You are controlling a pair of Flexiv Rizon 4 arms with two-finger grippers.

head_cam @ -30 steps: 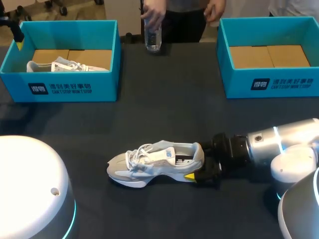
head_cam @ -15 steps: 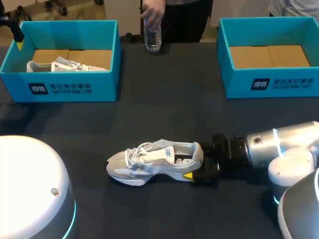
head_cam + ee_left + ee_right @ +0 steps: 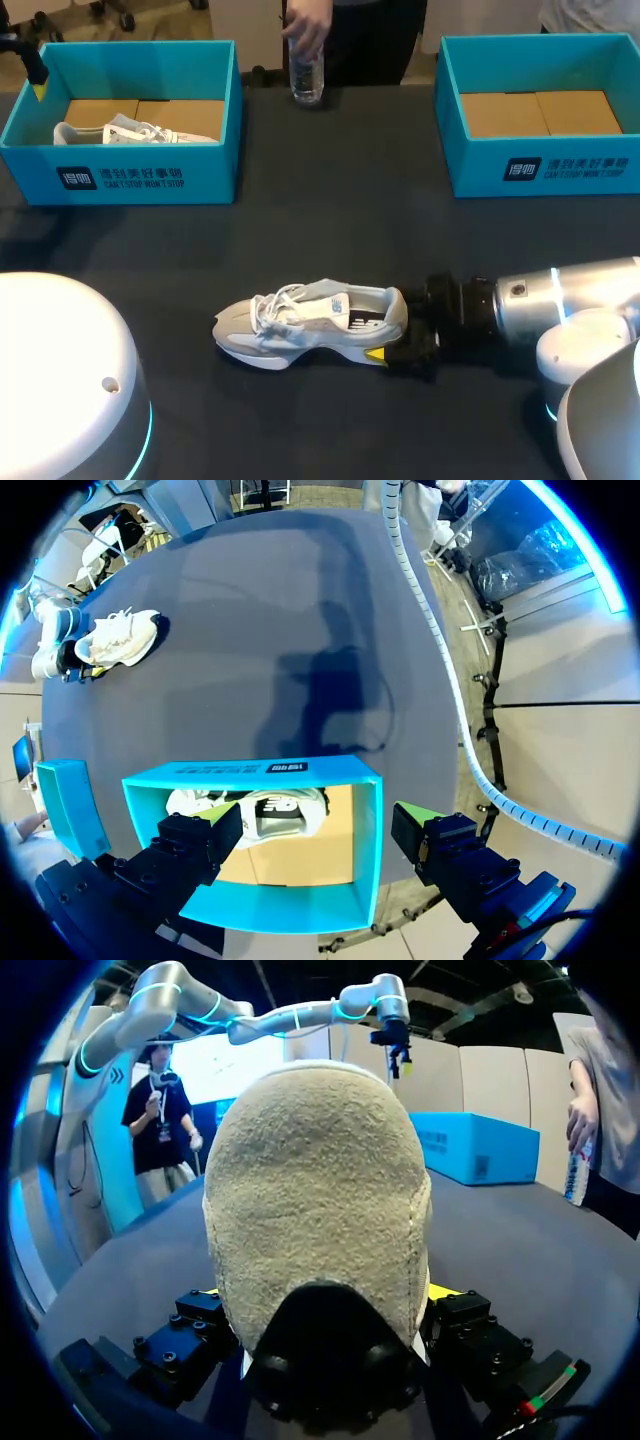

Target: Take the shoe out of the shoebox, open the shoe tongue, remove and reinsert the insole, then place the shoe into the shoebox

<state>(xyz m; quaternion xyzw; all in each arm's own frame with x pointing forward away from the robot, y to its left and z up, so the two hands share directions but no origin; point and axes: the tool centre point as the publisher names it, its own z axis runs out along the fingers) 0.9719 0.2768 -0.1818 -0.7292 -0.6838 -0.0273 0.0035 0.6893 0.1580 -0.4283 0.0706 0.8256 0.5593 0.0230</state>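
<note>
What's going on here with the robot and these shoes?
The robot's right gripper is clamped on the heel of a grey and white sneaker that stands on its sole on the dark table. Its left gripper hangs open above the left blue cardboard shoebox, which holds a second white sneaker. The right blue shoebox holds no shoe.
</note>
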